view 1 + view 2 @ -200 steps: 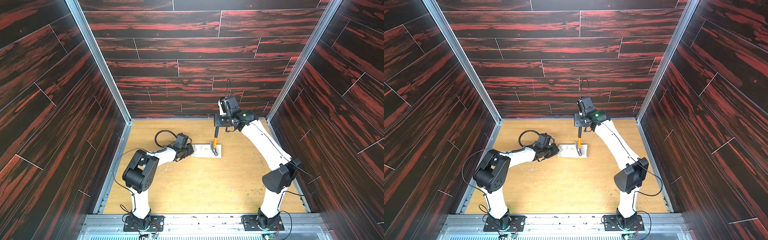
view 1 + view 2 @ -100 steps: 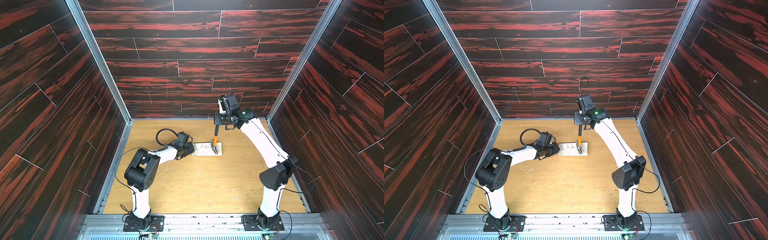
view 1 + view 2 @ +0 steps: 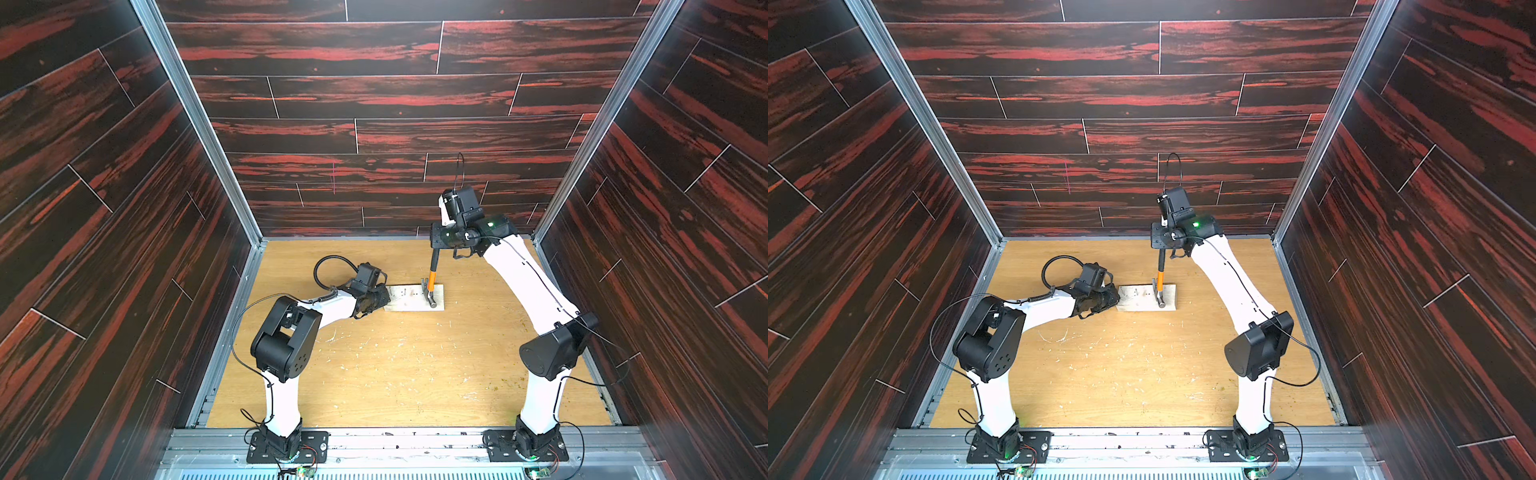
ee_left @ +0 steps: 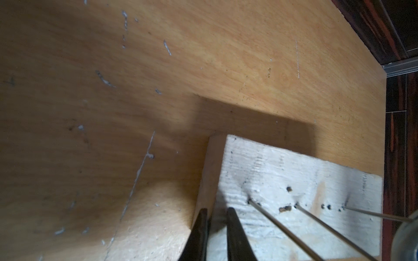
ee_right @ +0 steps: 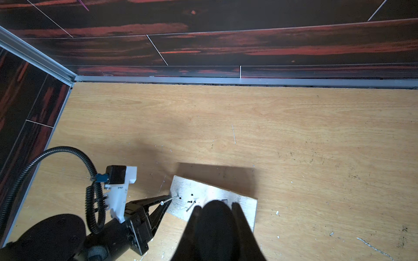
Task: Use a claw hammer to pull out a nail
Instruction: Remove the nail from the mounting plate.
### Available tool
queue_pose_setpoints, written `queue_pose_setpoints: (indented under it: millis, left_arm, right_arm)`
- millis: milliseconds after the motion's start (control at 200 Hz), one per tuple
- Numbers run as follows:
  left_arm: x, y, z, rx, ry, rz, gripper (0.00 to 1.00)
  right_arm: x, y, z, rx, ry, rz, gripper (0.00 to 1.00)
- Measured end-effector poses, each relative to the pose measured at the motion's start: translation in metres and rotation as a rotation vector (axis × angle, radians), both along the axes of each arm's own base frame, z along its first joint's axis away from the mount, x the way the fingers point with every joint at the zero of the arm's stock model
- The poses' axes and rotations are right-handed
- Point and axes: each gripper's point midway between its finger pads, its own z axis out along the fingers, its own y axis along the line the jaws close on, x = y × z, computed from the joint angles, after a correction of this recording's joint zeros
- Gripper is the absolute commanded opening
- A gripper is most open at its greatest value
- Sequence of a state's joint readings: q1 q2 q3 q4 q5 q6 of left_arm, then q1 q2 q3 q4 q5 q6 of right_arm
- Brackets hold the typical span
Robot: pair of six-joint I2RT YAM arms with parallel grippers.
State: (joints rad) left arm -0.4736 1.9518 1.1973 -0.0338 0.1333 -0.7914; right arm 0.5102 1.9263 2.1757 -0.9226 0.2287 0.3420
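Left elbow (image 3: 286, 340) shifted; right tool (image 3: 435, 254) holds claw hammer (image 3: 431, 286) on board (image 3: 405, 302).

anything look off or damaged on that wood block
Yes. The wood block is pocked with empty nail holes, and the nails left in it seem to lean rather than stand straight. The table is scratched and flecked white.

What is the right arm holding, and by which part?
The hammer, by the upper end of its black handle; its head rests on the block.
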Motion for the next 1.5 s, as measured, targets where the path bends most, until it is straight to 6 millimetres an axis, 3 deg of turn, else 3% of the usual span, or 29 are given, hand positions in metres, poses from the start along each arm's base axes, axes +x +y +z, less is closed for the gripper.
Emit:
queue_pose_setpoints:
  millis: [386, 621, 1087, 1498]
  left_arm:
    - [0.002, 0.000, -0.002, 0.008, -0.002, -0.001, 0.19]
    - [0.002, 0.000, -0.002, 0.009, -0.003, -0.001, 0.19]
    - [0.002, 0.000, -0.001, 0.001, -0.020, -0.001, 0.19]
    - [-0.038, 0.020, 0.003, 0.027, 0.017, -0.015, 0.22]
  right_arm:
    - [-0.001, 0.004, 0.004, 0.011, -0.026, 0.074, 0.00]
    - [-0.020, -0.005, 0.003, 0.033, -0.054, 0.090, 0.00]
    - [-0.023, -0.006, 0.001, 0.051, -0.090, 0.135, 0.00]
    - [-0.022, -0.006, -0.009, 0.072, -0.087, 0.107, 0.00]
